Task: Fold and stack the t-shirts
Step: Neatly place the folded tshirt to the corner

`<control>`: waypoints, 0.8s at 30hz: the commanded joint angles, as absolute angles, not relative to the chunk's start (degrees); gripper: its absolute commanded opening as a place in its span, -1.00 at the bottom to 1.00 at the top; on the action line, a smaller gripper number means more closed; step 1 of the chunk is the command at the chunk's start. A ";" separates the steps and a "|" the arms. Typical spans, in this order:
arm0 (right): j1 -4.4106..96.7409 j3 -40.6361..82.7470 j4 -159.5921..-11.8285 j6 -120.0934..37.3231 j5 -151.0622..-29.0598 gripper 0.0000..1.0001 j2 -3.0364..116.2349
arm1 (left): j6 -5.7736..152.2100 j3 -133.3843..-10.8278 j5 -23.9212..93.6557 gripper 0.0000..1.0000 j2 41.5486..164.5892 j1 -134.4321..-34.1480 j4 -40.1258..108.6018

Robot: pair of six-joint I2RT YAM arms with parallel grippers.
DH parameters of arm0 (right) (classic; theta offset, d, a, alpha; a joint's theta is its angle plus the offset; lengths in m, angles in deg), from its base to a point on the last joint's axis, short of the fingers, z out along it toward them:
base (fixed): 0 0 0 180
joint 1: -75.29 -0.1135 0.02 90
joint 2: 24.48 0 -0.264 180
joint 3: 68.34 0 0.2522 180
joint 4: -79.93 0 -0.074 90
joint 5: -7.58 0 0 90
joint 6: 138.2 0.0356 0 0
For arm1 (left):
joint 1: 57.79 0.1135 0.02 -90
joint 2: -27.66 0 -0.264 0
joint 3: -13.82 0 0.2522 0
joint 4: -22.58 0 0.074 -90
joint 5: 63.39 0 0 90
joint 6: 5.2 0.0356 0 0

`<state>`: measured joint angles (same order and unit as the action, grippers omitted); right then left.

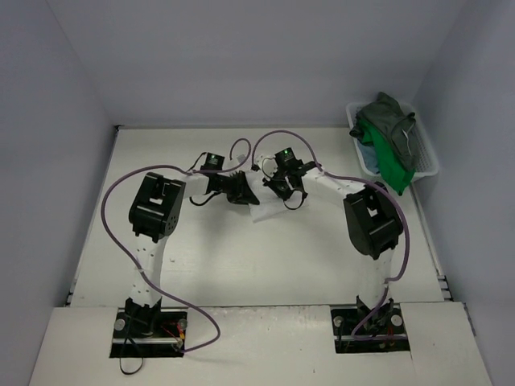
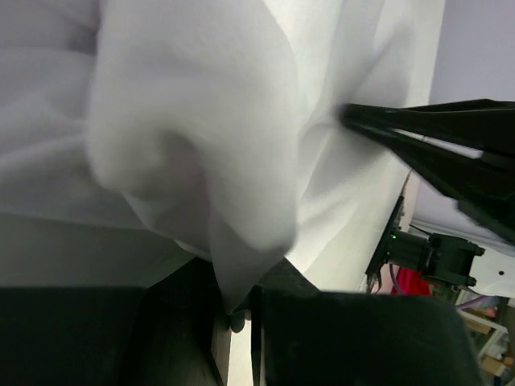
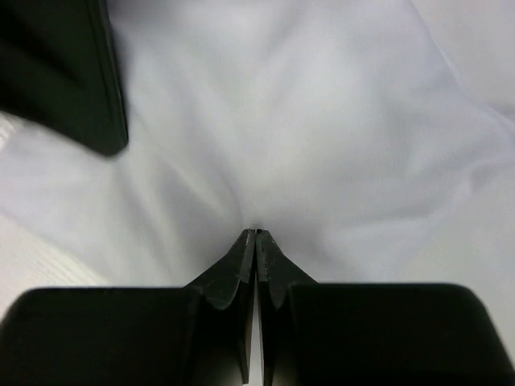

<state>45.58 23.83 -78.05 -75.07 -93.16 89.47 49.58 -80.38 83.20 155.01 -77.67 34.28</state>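
Creases radiate through soft white t-shirt point(image 2: 201, 121), pinched tight by left gripper point(image 2: 239, 310) and right gripper point(image 3: 256, 235).

White shirt point(image 2: 193, 129) is blurring close up in left wrist view, running off top and left edges. Right gripper point(image 2: 348, 115) is getting cut by the right edge there. From above, the shirt is barely showing against table point(image 1: 282, 265), left gripper point(image 1: 240, 191) partly covering it. Teal shirt point(image 1: 366, 150) is mostly hiding under green shirt point(image 1: 394, 165) in basket point(image 1: 352, 112).
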 commanded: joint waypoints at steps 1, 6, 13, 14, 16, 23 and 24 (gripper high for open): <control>48.12 24.78 -77.25 -76.24 -95.51 -1.00 81.78 | 59.30 -84.04 76.44 -1.00 155.19 -73.27 45.74; 51.64 25.23 -76.99 -76.15 -98.94 -0.81 77.66 | 65.89 -88.70 76.09 -1.00 155.54 -70.45 54.77; 54.11 24.96 -76.99 -76.76 -98.50 -0.89 74.66 | 80.20 -104.04 78.29 -1.00 162.30 -67.29 76.55; 54.20 24.70 -76.99 -76.85 -98.59 -0.91 74.14 | 85.27 -106.61 78.29 -1.00 163.62 -66.76 84.43; 54.46 24.26 -76.99 -76.94 -98.77 -0.94 73.61 | 89.88 -111.97 77.50 -1.00 166.87 -64.75 90.37; 54.90 21.54 -77.08 -77.82 -98.86 -1.00 71.58 | 98.94 -115.68 66.79 -1.00 166.53 -58.06 96.10; 55.08 21.01 -77.08 -77.91 -99.03 -1.00 71.41 | 100.08 -115.95 65.21 -1.00 165.83 -56.23 96.46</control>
<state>54.36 21.56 -76.42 -77.00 -97.95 75.94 90.54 -114.74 78.90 167.32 -60.49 91.02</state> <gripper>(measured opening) 0.002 0.041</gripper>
